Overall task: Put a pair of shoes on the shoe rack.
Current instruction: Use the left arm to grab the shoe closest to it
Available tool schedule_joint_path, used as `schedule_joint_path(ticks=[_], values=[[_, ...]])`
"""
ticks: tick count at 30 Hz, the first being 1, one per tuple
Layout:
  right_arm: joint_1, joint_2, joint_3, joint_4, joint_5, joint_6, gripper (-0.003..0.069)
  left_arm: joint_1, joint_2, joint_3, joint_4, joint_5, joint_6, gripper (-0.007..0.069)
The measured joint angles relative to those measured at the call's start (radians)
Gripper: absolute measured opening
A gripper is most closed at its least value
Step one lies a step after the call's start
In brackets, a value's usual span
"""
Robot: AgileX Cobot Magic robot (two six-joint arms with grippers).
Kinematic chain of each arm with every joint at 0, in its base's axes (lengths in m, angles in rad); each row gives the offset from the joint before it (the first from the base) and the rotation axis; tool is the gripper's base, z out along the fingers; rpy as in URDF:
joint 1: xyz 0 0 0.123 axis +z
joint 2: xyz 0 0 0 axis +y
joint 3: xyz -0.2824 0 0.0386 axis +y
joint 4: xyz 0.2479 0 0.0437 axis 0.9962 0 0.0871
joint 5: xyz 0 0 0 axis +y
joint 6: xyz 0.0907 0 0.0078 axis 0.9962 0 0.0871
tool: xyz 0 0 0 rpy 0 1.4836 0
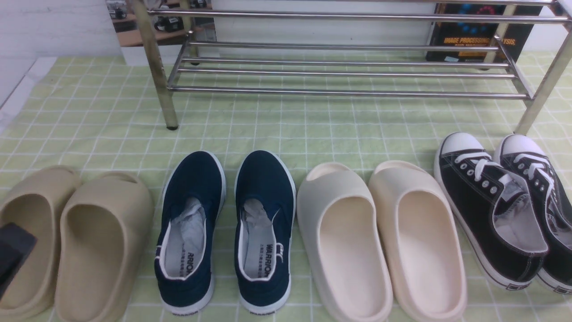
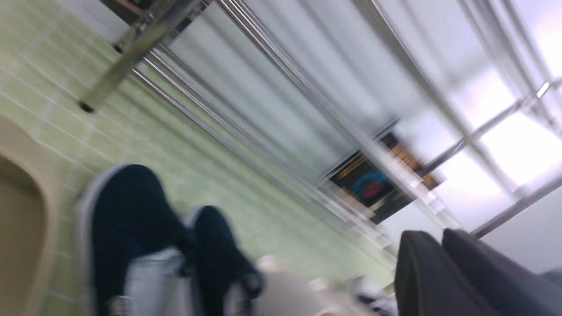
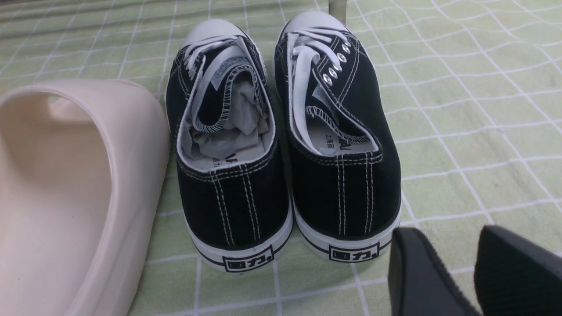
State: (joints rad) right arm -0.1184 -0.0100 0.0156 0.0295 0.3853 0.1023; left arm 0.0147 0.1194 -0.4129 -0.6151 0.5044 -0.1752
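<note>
Front view: navy white-soled pair of shoes (image 1: 259,188) side by side; left gripper (image 2: 434,245) clenched, right gripper (image 3: 456,245) parted.

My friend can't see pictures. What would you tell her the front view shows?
Four pairs of shoes stand in a row on a green checked cloth: tan slides, navy slip-on shoes, cream slides and black lace-up sneakers. Behind them stands a shiny metal shoe rack, its lower shelf bare.

bare cloth (image 1: 286,129) between navy shoes (image 1: 263,188) and rack (image 1: 344,93)
</note>
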Motion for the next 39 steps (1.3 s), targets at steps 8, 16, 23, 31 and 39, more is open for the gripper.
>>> schedule_joint_path(ticks=[8,16,23,31,39], values=[[0.0,0.0,0.0,0.0,0.0,0.0,0.0239,0.0,0.418,-0.394,0.56,0.526,-0.056,-0.0013],[0.0,0.0,0.0,0.0,0.0,0.0,0.0239,0.0,0.736,-0.526,0.629,0.691,-0.06,-0.0013],[0.0,0.0,0.0,0.0,0.0,0.0,0.0239,-0.058,0.868,-0.528,0.446,0.682,0.045,-0.0006],[0.0,0.0,0.0,0.0,0.0,0.0,0.0239,-0.249,1.037,-0.528,0.486,0.62,0.029,0.0229],[0.0,0.0,0.0,0.0,0.0,0.0,0.0239,-0.318,1.208,-0.532,0.501,0.515,0.018,0.0379]])
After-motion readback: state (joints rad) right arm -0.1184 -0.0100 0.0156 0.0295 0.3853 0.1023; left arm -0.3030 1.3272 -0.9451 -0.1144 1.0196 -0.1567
